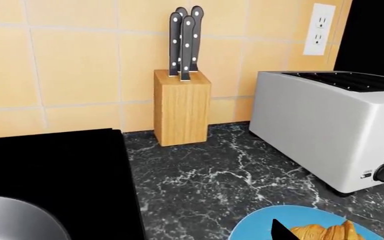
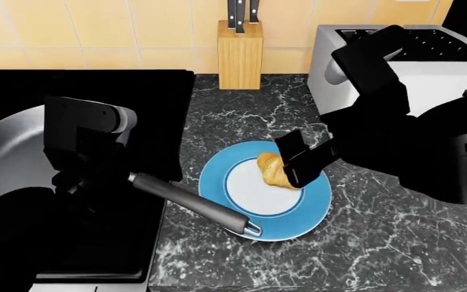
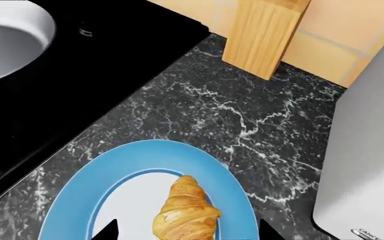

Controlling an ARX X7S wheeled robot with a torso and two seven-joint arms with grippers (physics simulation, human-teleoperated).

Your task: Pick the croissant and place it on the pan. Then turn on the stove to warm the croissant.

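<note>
The croissant (image 2: 271, 169) lies on the white middle of a blue-rimmed plate (image 2: 315, 207). My right gripper (image 2: 300, 159) is open just above it. In the right wrist view the croissant (image 3: 185, 212) sits between the two dark fingertips (image 3: 105, 231), apart from both. The pan (image 2: 2, 152) stands on the stove (image 2: 165, 115), its handle (image 2: 193, 204) reaching over the plate's rim. My left gripper (image 1: 188, 235) is open and empty by the pan's right side. One of its fingertips (image 1: 282, 231) shows. The stove's knobs are out of view.
A wooden knife block (image 2: 240, 53) stands at the back wall. A white toaster (image 2: 428, 55) stands at the back right, close to my right arm. The plate rests on a black marble counter (image 2: 379, 243) right of the stove.
</note>
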